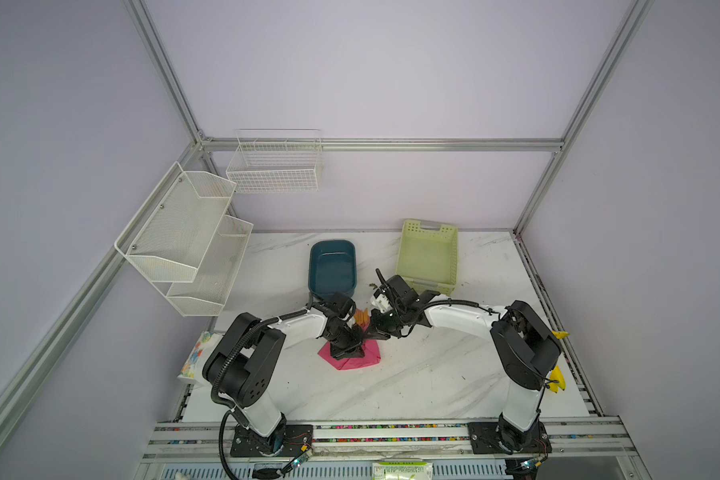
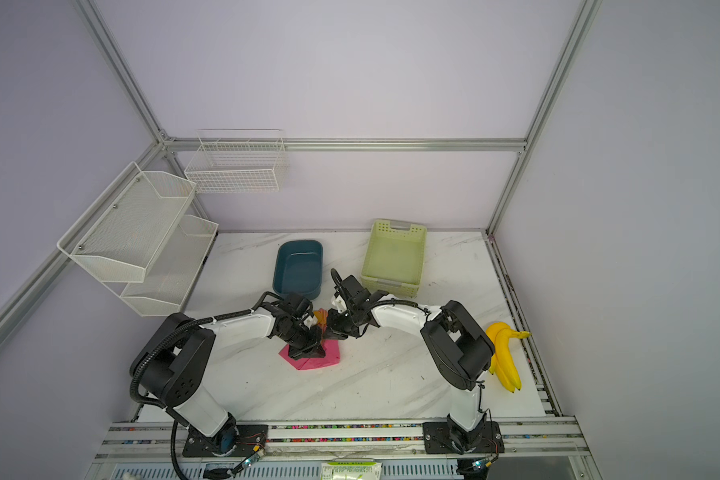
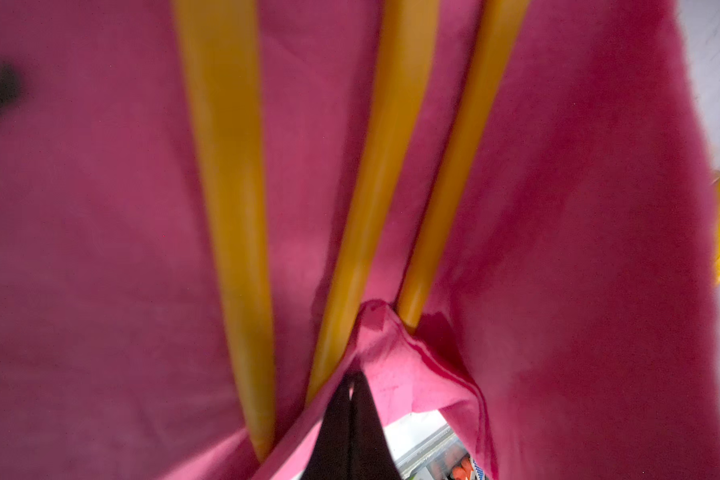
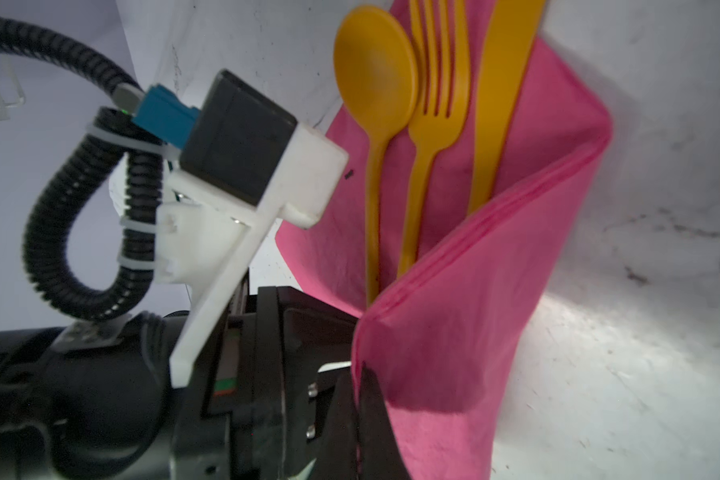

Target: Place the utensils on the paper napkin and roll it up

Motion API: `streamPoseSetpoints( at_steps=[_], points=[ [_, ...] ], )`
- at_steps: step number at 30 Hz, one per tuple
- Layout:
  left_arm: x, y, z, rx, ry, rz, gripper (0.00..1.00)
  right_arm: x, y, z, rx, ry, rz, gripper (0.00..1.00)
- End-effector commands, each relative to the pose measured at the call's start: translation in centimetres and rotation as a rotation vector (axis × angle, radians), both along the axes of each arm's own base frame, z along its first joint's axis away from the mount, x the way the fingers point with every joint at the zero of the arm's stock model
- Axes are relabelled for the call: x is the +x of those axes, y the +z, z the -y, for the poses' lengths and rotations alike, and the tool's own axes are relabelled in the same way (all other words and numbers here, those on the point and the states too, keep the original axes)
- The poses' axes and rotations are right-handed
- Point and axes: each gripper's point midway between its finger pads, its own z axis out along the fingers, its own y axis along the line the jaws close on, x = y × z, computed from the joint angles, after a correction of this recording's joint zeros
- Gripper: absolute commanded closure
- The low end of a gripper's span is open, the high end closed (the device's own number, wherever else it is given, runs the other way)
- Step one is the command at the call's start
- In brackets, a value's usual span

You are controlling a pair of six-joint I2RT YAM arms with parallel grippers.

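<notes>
Left pincer (image 3: pixel 351 390) closest to the lens in its wrist view: jaws pressed together on a raised fold of the paper napkin (image 3: pixel 558 249). Three orange handles of the utensils (image 3: pixel 225 166) lie on the pink sheet, running under that fold.

Right pincer (image 4: pixel 360 386) likewise closed, pinching the napkin's lifted corner. The flap covers the handle ends. Spoon (image 4: pixel 375 70), fork (image 4: pixel 435 104) and knife (image 4: pixel 499 104) lie side by side, heads poking past the napkin's far edge.

In both top views the napkin (image 1: pixel 352 359) (image 2: pixel 312 361) sits mid-desk (image 1: pixel 412 382), both pincers meeting over it, left one from its left, right one from its right.

Around the napkin:
- blue tub (image 1: pixel 332 266) behind it
- green basket (image 1: pixel 429 257) behind, to the right
- bananas (image 2: pixel 504 353) well off to the right
- floral packet (image 1: pixel 196 357) well off to the left, at the desk edge
</notes>
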Motion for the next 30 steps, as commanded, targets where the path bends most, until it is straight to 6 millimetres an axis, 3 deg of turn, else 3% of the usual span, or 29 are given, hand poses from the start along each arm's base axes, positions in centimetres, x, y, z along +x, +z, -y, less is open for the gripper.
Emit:
streamPoseSetpoints(
  at_steps=[1, 12, 17, 22, 30],
  points=[
    [2.4, 2.8, 1.1, -0.030, -0.013, 0.090, 1.00, -0.1, 0.3, -1.2, 0.061, -0.011, -0.016, 1.00],
    [2.8, 5.1, 0.7, -0.014, -0.016, 0.134, 1.00, -0.1, -2.4, -1.0, 0.040, -0.022, -0.040, 1.00],
    [1.9, 5.6, -0.3, 0.015, -0.025, 0.129, 1.00, -0.1, -2.8, -1.0, 0.035, -0.021, -0.042, 1.00],
    [0.0, 5.4, -1.5, 0.042, -0.045, 0.101, 0.99, 0.0, -2.8, -1.2, 0.032, -0.011, -0.041, 1.00],
    [-2.2, 3.3, -3.1, 0.094, -0.049, 0.053, 1.00, 0.1, -2.9, -1.2, 0.021, -0.005, -0.035, 1.00]
  ],
)
